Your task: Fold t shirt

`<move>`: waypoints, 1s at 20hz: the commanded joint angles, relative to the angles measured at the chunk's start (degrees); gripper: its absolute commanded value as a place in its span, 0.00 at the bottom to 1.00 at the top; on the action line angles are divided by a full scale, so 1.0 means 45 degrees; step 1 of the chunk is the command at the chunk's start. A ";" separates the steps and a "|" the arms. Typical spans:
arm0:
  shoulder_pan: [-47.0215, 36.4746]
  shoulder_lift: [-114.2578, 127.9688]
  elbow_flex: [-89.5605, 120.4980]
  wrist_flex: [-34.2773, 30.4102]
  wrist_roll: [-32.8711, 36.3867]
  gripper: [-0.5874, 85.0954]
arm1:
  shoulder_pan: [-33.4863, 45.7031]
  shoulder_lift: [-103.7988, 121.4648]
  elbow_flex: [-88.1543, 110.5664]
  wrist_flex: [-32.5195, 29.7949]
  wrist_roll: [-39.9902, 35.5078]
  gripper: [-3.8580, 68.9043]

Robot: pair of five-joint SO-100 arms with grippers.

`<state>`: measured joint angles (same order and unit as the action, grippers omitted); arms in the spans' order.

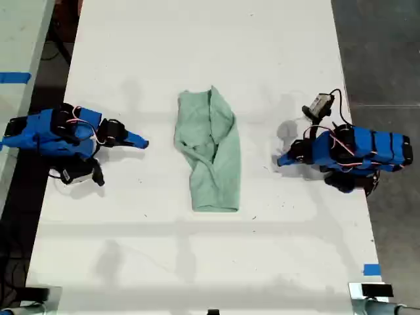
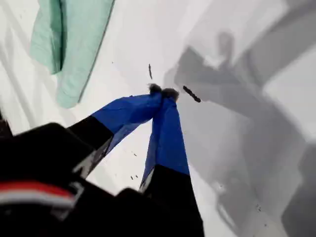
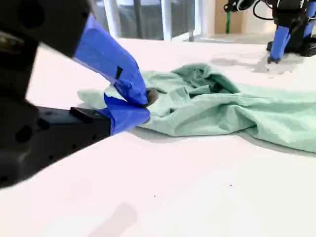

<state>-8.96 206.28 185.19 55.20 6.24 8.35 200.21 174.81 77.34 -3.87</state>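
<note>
The white table [image 1: 197,262] is bare along its near edge. Beyond it lies the small pale mint-green cloth t shirt [image 1: 209,154], mid-table, running near to far as a narrow rumpled strip. I judge the sides already brought in; bringing one end over the other and smoothing remain. My first gripper [image 1: 281,159], on the exterior view's right, and my second gripper [image 1: 143,142], on its left, rest on the table well apart from the cloth, jaws closed, tips meeting on nothing
</note>
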 commanded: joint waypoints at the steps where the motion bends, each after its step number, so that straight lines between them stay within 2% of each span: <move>1: -0.1035 0.0098 -0.0059 0.1016 -0.0566 0.01 | -0.0449 0.0137 0.0527 0.0117 -0.0527 0.03; 10: -0.0234 0.0098 -0.0098 0.0352 -0.0332 0.01 | -0.0430 0.0137 0.0527 0.0137 -0.0430 0.03; 12: 0.0234 0.0098 -0.1309 0.0254 -0.1113 0.01 | -0.0352 -0.0039 -0.0195 -0.0059 -0.0898 0.03; 13: 0.0371 -0.0547 -0.2207 0.0488 -0.2012 0.01 | -0.0332 -0.0977 -0.1191 0.0215 -0.0430 0.03; 16: 0.1836 -0.9707 -0.7520 -0.0117 -0.2480 0.01 | -0.1055 -1.0117 -0.6953 0.0156 0.0840 0.03; 17: 0.2480 -1.2715 -0.9961 0.0156 -0.2480 0.01 | -0.1563 -1.2793 -0.9277 0.0469 0.1152 0.03; 19: 0.3535 -1.7812 -1.4980 0.1582 -0.2559 0.04 | -0.2578 -1.6816 -1.3594 0.1094 0.1172 0.07; 20: 0.4023 -2.0137 -1.7383 0.2441 -0.2559 0.08 | -0.3008 -1.8516 -1.5430 0.1445 0.1230 0.08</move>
<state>4.39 140.98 132.54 61.35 -4.22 -1.32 135.26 126.39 81.12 0.18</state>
